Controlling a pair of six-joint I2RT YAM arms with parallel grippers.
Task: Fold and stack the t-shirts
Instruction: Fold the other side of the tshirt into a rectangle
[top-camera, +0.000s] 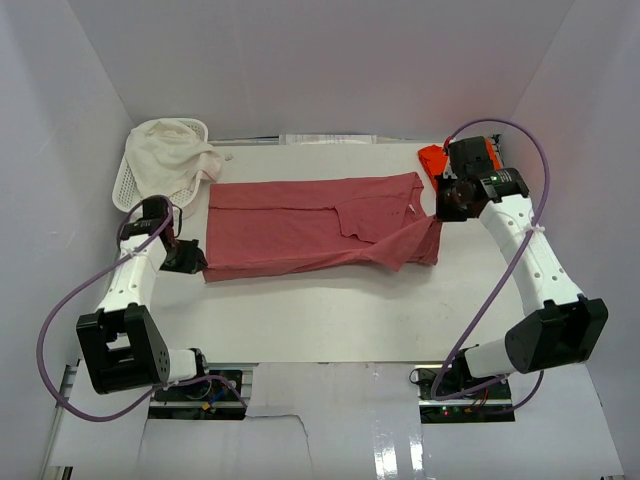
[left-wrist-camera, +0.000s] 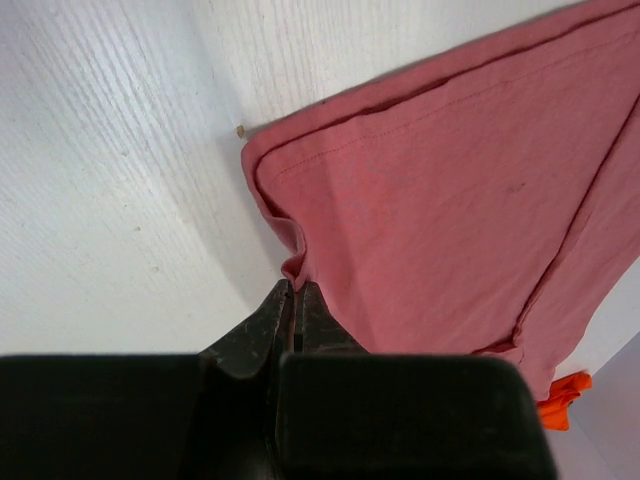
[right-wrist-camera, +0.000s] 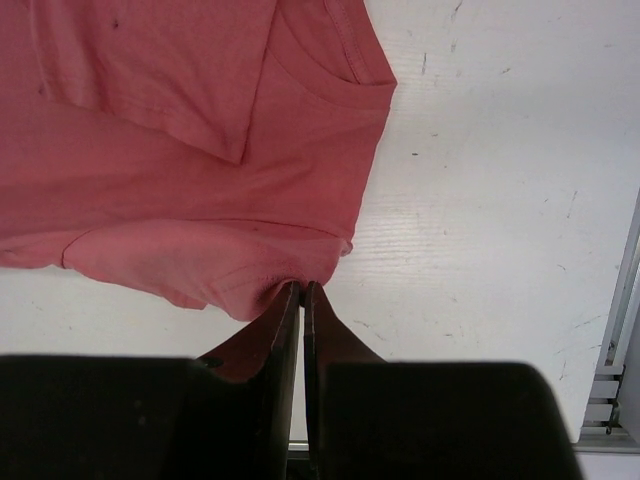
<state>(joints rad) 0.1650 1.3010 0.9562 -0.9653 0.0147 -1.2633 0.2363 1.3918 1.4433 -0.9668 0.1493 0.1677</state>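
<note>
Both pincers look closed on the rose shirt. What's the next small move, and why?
Probably lift both pincers together a little. The left pincer is shut on the near-left corner of the rose-red shirt, the right pincer on its rumpled right end, and the cloth between lies on the table.

Right hand (right-wrist-camera: 302, 289) tight on rose-red t-shirt (right-wrist-camera: 180, 170)

A white plastic basket (top-camera: 124, 188) is sitting at the table's (top-camera: 330, 310) far left corner, holding a cream cloth (top-camera: 170, 155).
</note>
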